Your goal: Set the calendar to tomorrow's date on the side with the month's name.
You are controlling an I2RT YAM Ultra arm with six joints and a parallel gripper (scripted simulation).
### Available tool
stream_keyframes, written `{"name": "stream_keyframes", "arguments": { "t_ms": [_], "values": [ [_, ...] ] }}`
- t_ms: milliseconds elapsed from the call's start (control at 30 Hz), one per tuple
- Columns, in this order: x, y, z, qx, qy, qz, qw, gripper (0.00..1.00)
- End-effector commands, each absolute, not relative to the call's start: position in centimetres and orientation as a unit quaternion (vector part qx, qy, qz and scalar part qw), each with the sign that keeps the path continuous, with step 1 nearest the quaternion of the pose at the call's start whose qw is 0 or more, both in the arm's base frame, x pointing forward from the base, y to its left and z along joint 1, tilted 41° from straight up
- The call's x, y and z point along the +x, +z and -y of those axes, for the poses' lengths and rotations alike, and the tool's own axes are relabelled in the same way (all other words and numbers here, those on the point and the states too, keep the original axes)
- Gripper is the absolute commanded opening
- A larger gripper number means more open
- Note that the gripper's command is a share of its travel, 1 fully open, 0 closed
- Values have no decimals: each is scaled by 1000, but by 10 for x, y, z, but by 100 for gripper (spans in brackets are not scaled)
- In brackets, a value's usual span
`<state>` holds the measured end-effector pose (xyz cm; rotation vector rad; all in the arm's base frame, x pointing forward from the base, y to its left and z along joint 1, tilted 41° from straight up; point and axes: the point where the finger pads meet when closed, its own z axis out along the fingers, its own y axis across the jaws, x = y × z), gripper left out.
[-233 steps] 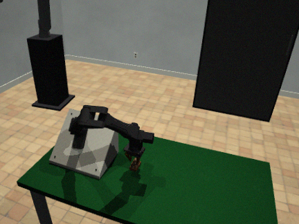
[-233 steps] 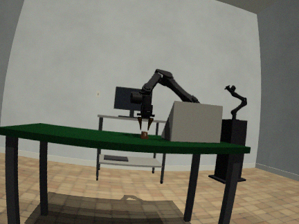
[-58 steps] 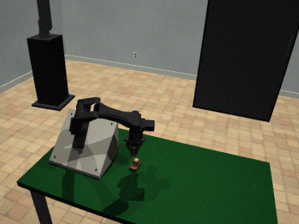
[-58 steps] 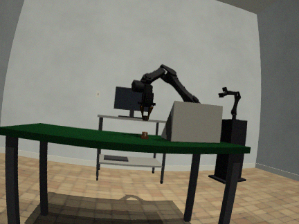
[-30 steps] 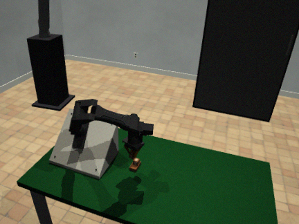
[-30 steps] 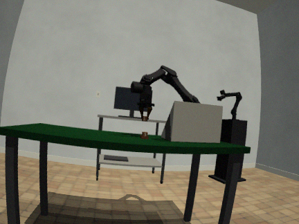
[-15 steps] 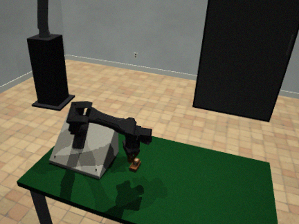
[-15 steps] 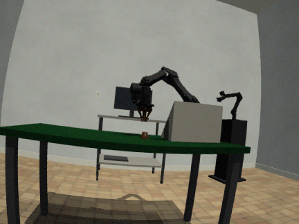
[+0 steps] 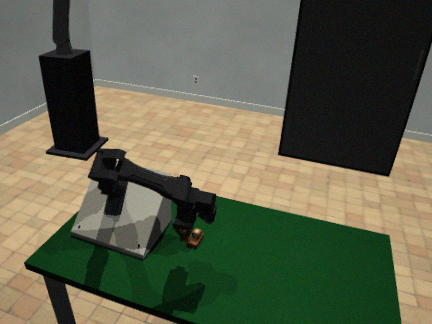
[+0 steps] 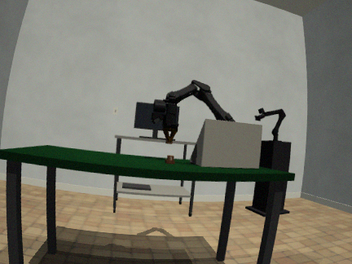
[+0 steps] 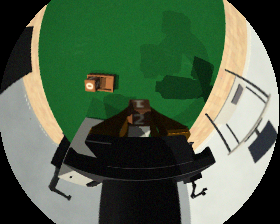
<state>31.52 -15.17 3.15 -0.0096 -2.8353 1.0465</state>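
The green table (image 9: 310, 258) bore the calendar tray (image 9: 195, 238), flat beside the arm's grey pedestal (image 9: 145, 218). Well above it the gripper (image 10: 169, 138) clamped one cube (image 11: 139, 106). Judging so, turning and reseating that cube, then releasing, remained.

Dark green worktop (image 9: 300, 258), black arm (image 9: 150, 178) on a mottled grey base (image 9: 100, 228), small orange-brown tray (image 11: 105, 83) holding a pale-faced cube (image 11: 91, 85), terracotta and tan tiled floor (image 9: 200, 133), grey-blue wall (image 9: 190, 28), black cabinet (image 9: 350, 73)
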Motion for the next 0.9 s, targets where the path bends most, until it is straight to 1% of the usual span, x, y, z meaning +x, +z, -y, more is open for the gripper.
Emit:
{"name": "stream_keyframes", "arguments": {
  "t_ms": [0, 867],
  "values": [
    [319, 38, 152, -74, 351, 933, 21, 26],
    [317, 30, 161, -83, 351, 932, 18, 26]
  ]
}}
